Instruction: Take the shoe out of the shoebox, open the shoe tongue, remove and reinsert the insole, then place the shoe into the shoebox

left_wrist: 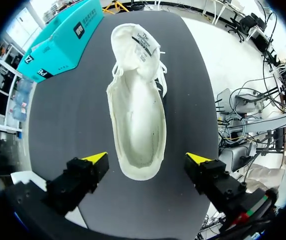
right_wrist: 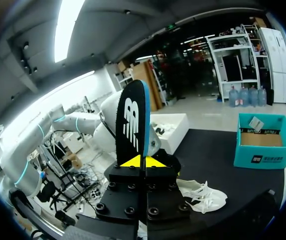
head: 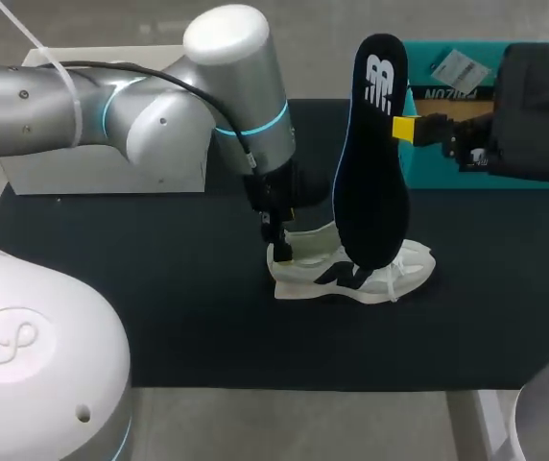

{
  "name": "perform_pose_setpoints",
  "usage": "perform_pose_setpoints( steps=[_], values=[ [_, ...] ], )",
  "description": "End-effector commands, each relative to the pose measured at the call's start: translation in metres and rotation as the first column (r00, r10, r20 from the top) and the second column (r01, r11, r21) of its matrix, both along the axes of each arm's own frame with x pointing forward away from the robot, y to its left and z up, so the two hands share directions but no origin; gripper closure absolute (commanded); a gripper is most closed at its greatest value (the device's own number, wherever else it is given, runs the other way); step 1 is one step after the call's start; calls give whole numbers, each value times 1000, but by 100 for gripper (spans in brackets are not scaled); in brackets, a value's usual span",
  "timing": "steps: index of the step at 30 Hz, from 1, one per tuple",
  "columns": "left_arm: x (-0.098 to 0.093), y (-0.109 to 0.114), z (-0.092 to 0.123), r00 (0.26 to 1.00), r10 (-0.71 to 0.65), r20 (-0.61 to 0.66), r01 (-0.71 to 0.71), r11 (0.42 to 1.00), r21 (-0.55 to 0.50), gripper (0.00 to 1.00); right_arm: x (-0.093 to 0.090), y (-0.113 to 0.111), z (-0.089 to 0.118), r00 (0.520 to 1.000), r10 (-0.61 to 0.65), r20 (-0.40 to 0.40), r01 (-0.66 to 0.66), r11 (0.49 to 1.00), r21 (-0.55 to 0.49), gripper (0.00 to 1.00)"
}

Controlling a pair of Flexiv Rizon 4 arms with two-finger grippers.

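- Head view gives me the dark table (head: 159, 317) with the whole job on it, my left arm coming in over the middle and my right arm reaching in past the box.
- Teal shoebox (left_wrist: 58, 42) sits at the far edge, well apart from the shoe. I judge that leaves free room for the insole work until the final step.
- White shoe (head: 351, 274) stands sole-down on the table near the middle. From the left wrist its tongue is folded toward the toe and the inside is bare, so the opening is ready to take the insole.
- Dark insole (head: 370, 163) is out of the shoe and held upright in the air above it, logo end up. Reinserting looks to me like the step in hand.
- Right gripper (right_wrist: 143, 161) has its yellow tips pressed together on the insole's edge, clamped from both sides. A pinch there leaves the lower end free to steer into the opening.
- Left gripper (left_wrist: 147, 158) is spread wide, one finger on each side of the heel and neither touching it. It is probably placed to steady the shoe (my guess, not something I can see).
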State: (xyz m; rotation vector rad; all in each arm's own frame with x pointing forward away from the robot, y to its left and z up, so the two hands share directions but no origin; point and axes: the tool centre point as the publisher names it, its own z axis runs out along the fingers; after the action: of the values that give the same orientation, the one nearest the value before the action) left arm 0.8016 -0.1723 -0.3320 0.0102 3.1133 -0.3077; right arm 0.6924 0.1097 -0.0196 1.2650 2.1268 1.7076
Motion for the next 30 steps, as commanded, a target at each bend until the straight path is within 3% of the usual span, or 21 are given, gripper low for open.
perform_pose_setpoints(
  steps=[1, 22, 30],
  values=[
    [-1, -2, 0, 1000, -1, 5, 1, 1000, 5, 0, -20, -3, 1, 1000, -11, 8, 11, 1000, 3, 100],
    [-1, -5, 0, 1000, 0, 5, 0, 1000, 8, 0, -20, -3, 1, 1000, -11, 8, 11, 1000, 3, 100],
    [25, -33, 3, 1000, 9, 4, -8, 1000, -28, 0, -20, -3, 1, 1000, -11, 8, 11, 1000, 3, 100]
  ],
)
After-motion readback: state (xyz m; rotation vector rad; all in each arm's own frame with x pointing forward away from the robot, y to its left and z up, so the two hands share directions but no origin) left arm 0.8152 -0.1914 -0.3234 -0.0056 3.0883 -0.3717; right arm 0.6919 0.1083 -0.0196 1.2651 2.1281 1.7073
